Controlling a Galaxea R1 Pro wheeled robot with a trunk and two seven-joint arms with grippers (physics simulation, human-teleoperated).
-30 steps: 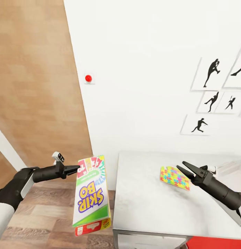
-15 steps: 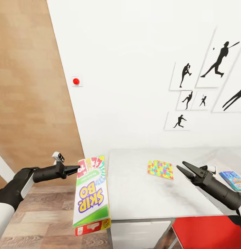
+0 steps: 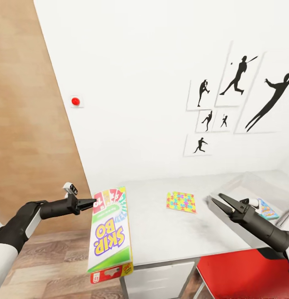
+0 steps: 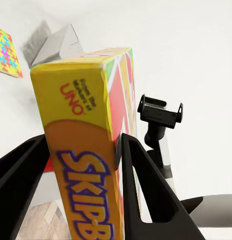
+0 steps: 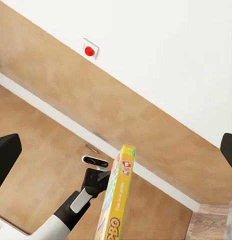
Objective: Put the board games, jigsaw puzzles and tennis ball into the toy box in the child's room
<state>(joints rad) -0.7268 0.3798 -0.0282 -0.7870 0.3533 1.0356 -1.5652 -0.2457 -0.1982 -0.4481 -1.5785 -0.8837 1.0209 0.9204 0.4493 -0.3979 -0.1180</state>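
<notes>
The white wall [image 3: 140,83] takes up most of the head view, with black sports silhouette prints [image 3: 238,93] hung in a cluster over the far side of the desk and a small red button [image 3: 75,101] off toward the wood-panelled wall [image 3: 24,124].

Below the prints runs the desk [image 3: 169,232], its pale top bare across the near-left corner. A red chair [image 3: 240,276] sits low beside it, under the near edge.

Toward the desk's right end stands the toy box [image 3: 221,207], a light grey bin with sloping translucent-looking sides. Through its wall a small blue board game [image 3: 267,209] shows, lying inside or just behind it; I cannot tell which.

The Skip-Bo game [image 3: 109,232] hangs upright off the desk's left edge, held in the air over the plank floor [image 3: 57,265], its long face turned toward the head camera. The left gripper [image 3: 93,202] pinches its top end; in the left wrist view both dark fingers [image 4: 146,190] press the box's two broad faces.

One jigsaw puzzle [image 3: 181,202] lies flat on the desk between the held game and the toy box, nearer the back edge than the front.

The right gripper [image 3: 216,200] hovers over the near rim of the toy box, its fingers parted in a narrow V with nothing between them.
</notes>
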